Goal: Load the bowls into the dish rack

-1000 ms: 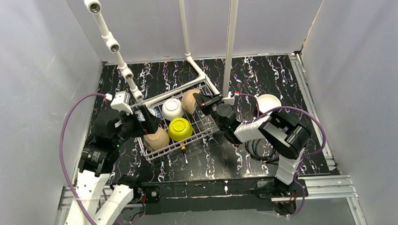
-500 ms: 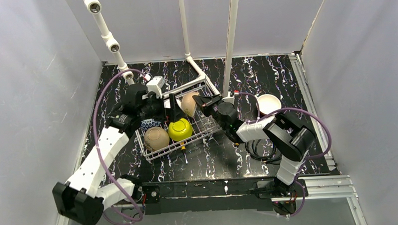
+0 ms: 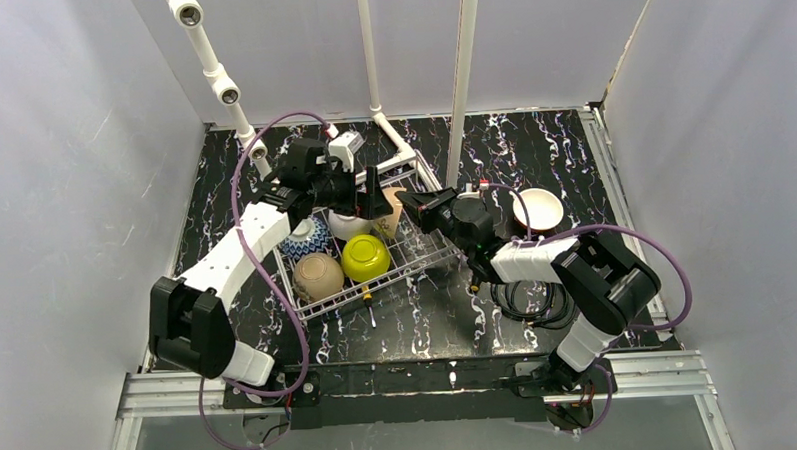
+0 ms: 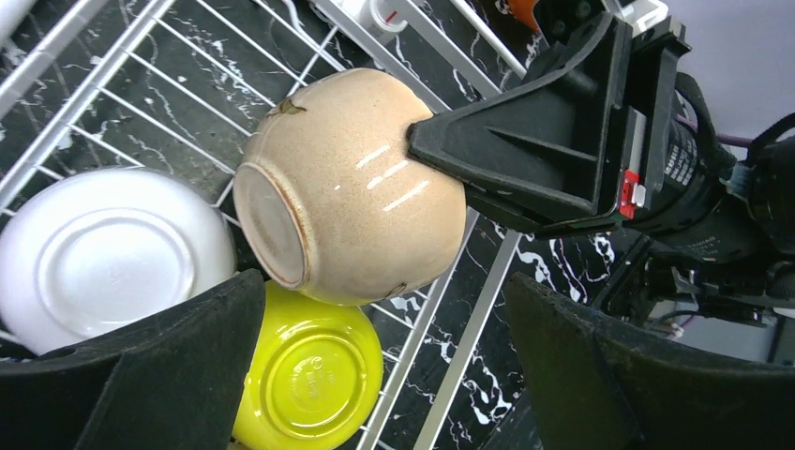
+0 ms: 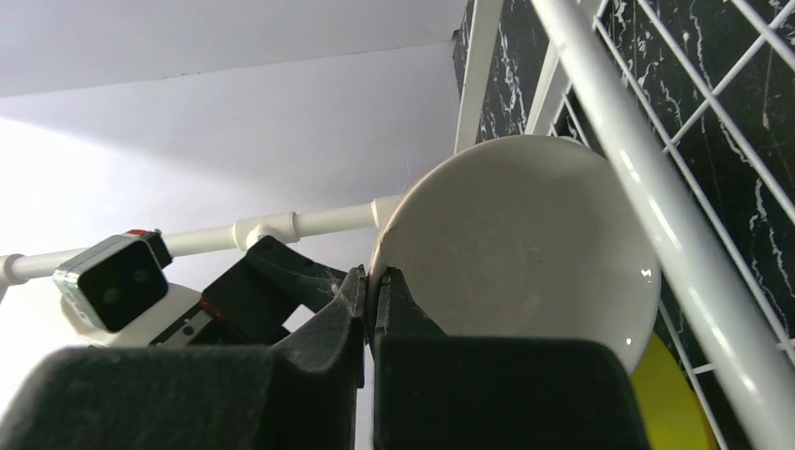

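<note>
- Where the dish rack [image 3: 415, 246] comes nearest the arm bases, just below frame centre, a tan bowl [image 3: 317, 276] and a yellow-green bowl [image 3: 366, 256] sit side by side on its grid floor, feet up.
- The rack's long axis runs from lower left to upper right in the top view.
- Behind them lie a blue-white bowl [image 3: 305, 238] and a white bowl [image 3: 346, 225], the white one also foot up.
- The right gripper [image 5: 370, 286] is pinched tight on the rim of a second tan bowl [image 4: 366, 187]. This bowl is on its side at the rack's far right, foot pointing left and mouth toward that arm. Whether it touches the wires is unclear.
- The left gripper [image 3: 361, 189] hangs over it with its fingers [image 4: 141, 375] spread wide, holding nothing.
- A pale-inside bowl [image 3: 537, 208] stands mouth up on the table, right of the rack.
</note>
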